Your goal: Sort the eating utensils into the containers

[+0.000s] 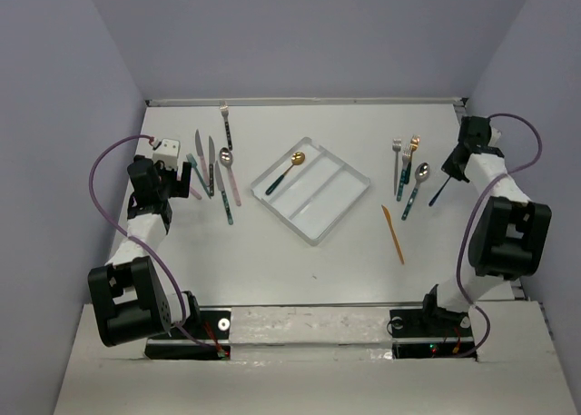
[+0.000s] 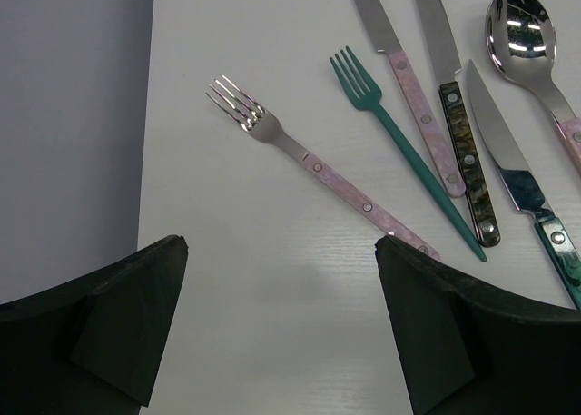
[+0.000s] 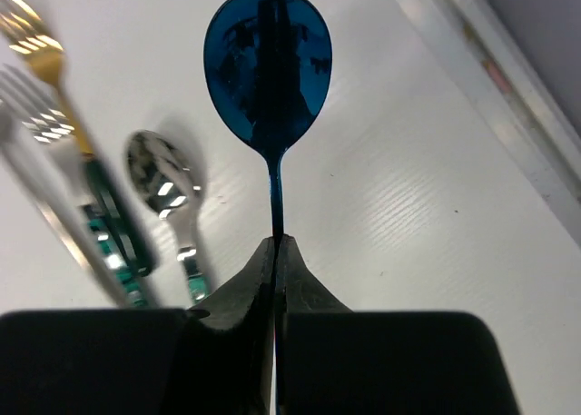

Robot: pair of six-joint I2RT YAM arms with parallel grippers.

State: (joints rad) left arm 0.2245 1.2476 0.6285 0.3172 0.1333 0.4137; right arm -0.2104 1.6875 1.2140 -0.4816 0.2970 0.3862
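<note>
Cutlery sort, early stage: one piece in tray, one in grasp.
Left claw (image 2: pixel 277 251) released, poised above pink fork (image 2: pixel 318 174) in left cluster (image 1: pixel 213 170) on counter (image 1: pixel 272 261), likely lining up a pick. Tray (image 1: pixel 349 192) mid-counter: gold spoon (image 1: pixel 285 172) in far-left compartment, other two bare. Orange knife (image 1: pixel 393 233) and right cluster (image 1: pixel 408 174) loose. Right claw (image 3: pixel 275 242) clenched on blue spoon (image 3: pixel 269 65) handle, probably for carrying trayward.

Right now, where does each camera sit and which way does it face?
Top: high behind left arm and right arm, both showing, looking down at table and tray.
Left wrist: on left arm, facing down at a pink-handled fork; left claw shows, open.
Right wrist: on right arm, facing along right claw, shut on a blue spoon.
Top and right wrist both show that spoon.
</note>
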